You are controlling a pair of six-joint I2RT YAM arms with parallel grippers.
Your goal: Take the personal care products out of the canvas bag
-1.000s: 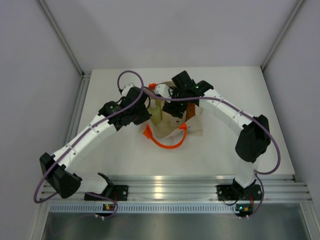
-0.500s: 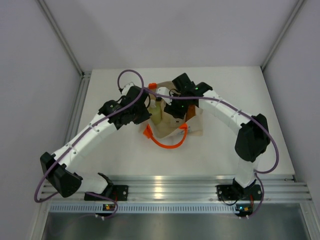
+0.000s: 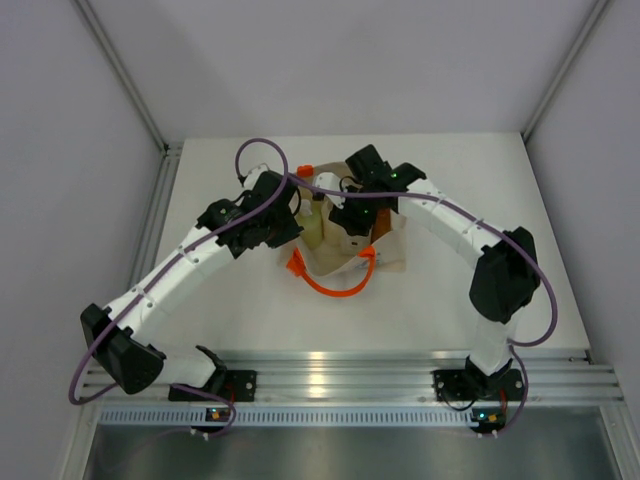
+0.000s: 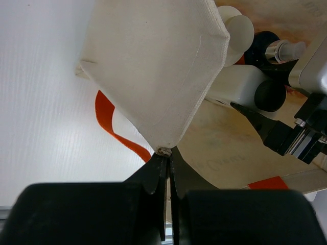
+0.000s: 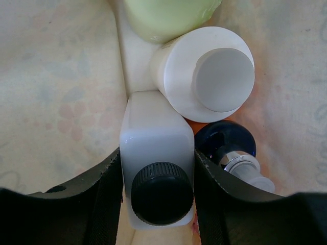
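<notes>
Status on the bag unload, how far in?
Done: nothing; no bottle shows outside the canvas bag. In hand: left gripper pinches the bag's corner; right gripper is clamped on the white bottle with dark cap inside. Left: that one, plus the cream cylinder, yellow-green bottle and dark blue bottle.

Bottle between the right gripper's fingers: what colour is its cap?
Black cap, white bottle; clearest in the right wrist view.
</notes>
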